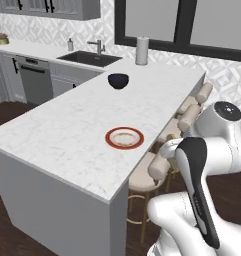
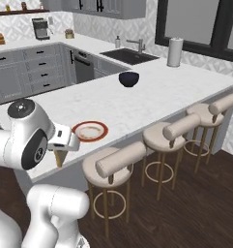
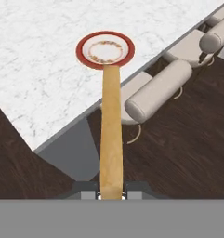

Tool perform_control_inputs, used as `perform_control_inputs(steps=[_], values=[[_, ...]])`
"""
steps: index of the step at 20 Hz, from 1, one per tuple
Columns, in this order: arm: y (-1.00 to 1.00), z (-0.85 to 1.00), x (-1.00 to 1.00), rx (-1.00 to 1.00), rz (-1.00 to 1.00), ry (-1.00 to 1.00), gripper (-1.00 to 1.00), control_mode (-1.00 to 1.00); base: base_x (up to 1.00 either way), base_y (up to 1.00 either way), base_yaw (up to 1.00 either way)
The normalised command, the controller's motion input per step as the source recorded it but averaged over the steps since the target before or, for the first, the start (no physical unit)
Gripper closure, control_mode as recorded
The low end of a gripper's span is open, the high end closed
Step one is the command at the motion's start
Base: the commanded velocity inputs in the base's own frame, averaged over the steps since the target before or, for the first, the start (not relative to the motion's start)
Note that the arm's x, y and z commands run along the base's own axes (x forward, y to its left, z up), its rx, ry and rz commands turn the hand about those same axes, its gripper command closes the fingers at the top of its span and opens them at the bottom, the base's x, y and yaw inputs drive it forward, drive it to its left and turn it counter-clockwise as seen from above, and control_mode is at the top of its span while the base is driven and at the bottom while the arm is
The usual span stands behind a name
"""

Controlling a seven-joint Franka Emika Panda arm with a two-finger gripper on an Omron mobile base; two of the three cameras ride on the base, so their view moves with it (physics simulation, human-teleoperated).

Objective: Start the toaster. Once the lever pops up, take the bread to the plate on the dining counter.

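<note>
My gripper (image 3: 111, 188) is shut on the bread (image 3: 111, 135), a thin slice seen edge-on that reaches forward toward the plate (image 3: 105, 50). From the right base view, the gripper (image 2: 65, 143) hangs just off the near edge of the dining counter (image 2: 152, 97), with the bread (image 2: 60, 157) pointing down below it. The red-rimmed plate (image 2: 90, 131) lies on the counter close beside the hand. In the left base view the plate (image 1: 124, 138) sits near the counter's right edge (image 1: 67, 130), left of the gripper (image 1: 167, 150). The toaster is out of view.
A dark bowl (image 1: 118, 80) and a paper towel roll (image 1: 142, 50) stand farther along the counter. Three padded stools (image 2: 113, 164) line its side, the nearest one ahead and to the right of the hand (image 3: 155, 90). A sink (image 1: 89, 57) is on the back counter.
</note>
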Motion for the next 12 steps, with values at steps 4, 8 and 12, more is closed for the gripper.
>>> perform_control_inputs(steps=[4,8,12], values=[[0.00,0.00,0.00,0.00,0.00,0.00,1.00,1.00,0.00,0.00,0.03],[0.00,0.00,0.00,0.00,0.00,0.00,1.00,1.00,0.00,0.00,0.00],[0.00,0.00,0.18,0.00,0.02,0.00,1.00,-1.00,0.03,0.00,0.00]])
